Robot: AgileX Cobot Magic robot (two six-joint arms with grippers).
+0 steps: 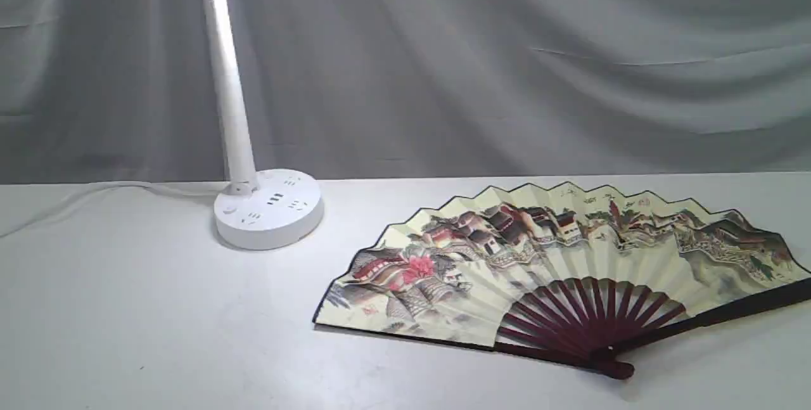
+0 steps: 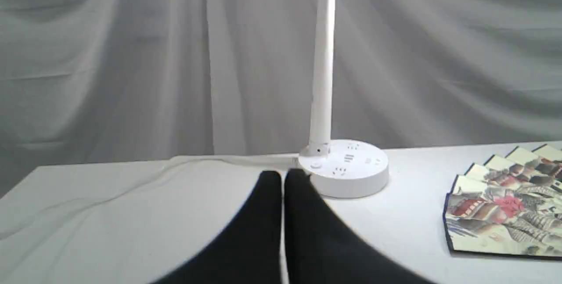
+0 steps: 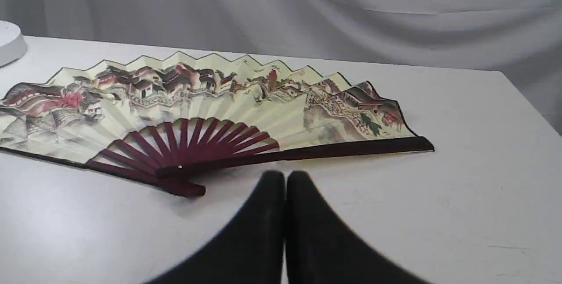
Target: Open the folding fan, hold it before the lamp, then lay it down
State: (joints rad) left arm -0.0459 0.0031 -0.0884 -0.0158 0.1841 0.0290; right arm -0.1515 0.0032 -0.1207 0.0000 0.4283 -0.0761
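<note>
Fan (image 1: 570, 251) lies spread flat, right of the lamp (image 1: 231, 112) — my left gripper (image 2: 283, 178) and right gripper (image 3: 285, 178) closed, empty; laying-down looks done — next, hands off.

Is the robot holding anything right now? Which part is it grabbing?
Nothing. The left gripper and right gripper are both shut and empty. The pleated cream paper fan with maroon ribs lies spread open on the white table, untouched.

In the exterior view, the tip of the folding fan (image 1: 570, 251) is cut off at the right edge. In the left wrist view, the head of the lamp (image 2: 322, 77) is cropped by the top edge. The markings on its base are too small to be read.
</note>
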